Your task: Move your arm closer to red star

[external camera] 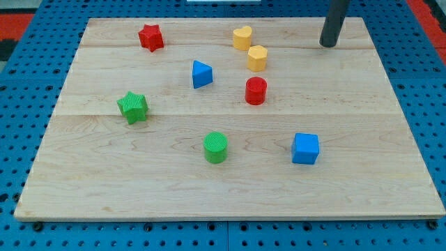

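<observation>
The red star [150, 37] lies near the view's top left of the wooden board [83, 174]. My tip [328, 44] is at the view's top right, far to the right of the red star and touching no block. Between them are the yellow heart-shaped block [242, 37] and the yellow hexagonal block [257, 58].
A blue triangle [201, 74] and a red cylinder [256, 90] sit mid-board. A green star [132, 107] is at the left, a green cylinder [216, 147] at the lower middle, a blue cube [305, 148] at the lower right. The board lies on a blue perforated surface.
</observation>
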Action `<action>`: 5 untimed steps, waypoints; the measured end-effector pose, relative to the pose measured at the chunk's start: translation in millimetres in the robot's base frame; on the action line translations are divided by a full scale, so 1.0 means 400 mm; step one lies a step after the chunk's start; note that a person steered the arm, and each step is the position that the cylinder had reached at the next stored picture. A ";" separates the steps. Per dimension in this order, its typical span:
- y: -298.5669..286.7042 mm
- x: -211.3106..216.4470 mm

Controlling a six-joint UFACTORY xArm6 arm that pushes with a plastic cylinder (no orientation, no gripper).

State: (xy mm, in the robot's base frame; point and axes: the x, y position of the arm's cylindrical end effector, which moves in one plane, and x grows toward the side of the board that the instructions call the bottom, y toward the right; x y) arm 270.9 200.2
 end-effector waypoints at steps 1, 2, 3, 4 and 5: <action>0.022 -0.070; -0.098 -0.141; -0.126 -0.126; -0.190 -0.129; -0.218 -0.141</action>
State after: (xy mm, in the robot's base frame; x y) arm 214.6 113.0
